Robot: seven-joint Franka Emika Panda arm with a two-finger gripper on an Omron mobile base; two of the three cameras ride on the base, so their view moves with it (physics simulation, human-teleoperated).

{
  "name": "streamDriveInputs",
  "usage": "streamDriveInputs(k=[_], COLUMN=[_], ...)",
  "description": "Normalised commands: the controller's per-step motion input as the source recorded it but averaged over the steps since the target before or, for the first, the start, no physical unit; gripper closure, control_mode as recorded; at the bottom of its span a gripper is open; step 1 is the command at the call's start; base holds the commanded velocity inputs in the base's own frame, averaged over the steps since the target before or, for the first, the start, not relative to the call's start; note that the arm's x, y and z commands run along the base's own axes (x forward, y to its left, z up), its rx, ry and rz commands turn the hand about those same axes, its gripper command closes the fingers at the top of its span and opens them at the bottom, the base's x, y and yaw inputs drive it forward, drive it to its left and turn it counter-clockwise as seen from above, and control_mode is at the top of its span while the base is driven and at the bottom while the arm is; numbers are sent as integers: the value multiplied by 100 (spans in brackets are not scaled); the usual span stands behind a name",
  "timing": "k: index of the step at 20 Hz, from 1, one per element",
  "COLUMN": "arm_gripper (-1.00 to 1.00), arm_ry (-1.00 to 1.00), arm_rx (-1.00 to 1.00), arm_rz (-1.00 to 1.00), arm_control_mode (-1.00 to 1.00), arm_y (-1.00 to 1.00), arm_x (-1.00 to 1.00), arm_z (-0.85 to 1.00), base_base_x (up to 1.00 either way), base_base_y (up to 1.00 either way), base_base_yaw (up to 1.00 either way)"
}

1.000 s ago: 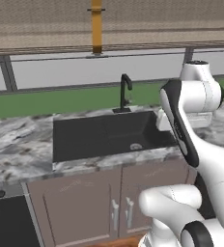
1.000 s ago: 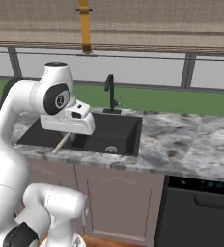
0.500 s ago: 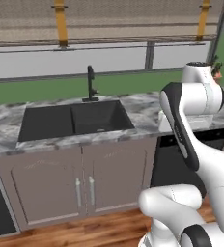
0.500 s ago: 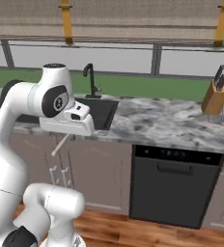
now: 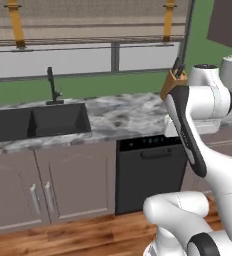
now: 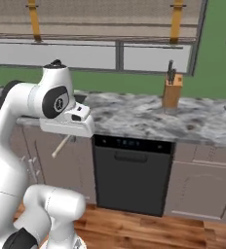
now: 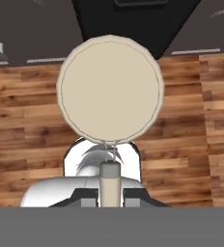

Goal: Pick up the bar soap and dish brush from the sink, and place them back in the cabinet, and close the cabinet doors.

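Note:
The dish brush is held in my shut gripper [image 7: 110, 195]: its round cream head [image 7: 110, 89] faces the camera and its handle runs down between the fingertips. In the right base view, the thin handle [image 6: 61, 146] pokes down and left from under the hand, in front of the counter's edge above the floor. The dark sink [image 5: 38, 122] with its black faucet [image 5: 51, 86] lies far left of the arm. A mauve-brown corner of the cabinet [image 5: 228, 22] shows at the upper right. The bar soap is out of view.
A black dishwasher [image 6: 132, 175] sits under the grey marbled counter [image 6: 134, 116], straight ahead. A wooden knife block [image 6: 172, 90] stands on the counter by the window. Low brown cupboards [image 5: 48, 190] flank the dishwasher. Wooden floor [image 7: 27, 106] lies below the hand.
The base has driven to the right: the sink has slid to the left of both views, and the dishwasher and knife block have come in. The brush stays gripped.

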Motion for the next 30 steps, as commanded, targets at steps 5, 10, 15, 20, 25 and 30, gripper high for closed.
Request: streamDriveInputs(k=[5, 10, 15, 20, 25, 30], arm_gripper=[100, 100, 100, 100, 100, 100], arm_ry=[0, 0, 0, 0, 0, 0], arm_rx=[0, 0, 0, 0, 0, 0], arm_rz=[0, 0, 0, 0, 0, 0], arm_control_mode=[100, 100, 100, 100, 100, 100], arm_y=[0, 0, 0, 0, 0, 0], arm_x=[0, 0, 0, 0, 0, 0], arm_z=[0, 0, 0, 0, 0, 0], base_base_x=[-7, 0, 0, 0, 0, 0], base_base_y=[-95, -94, -97, -97, -96, -83], base_base_yaw=[0, 0, 0, 0, 0, 0])
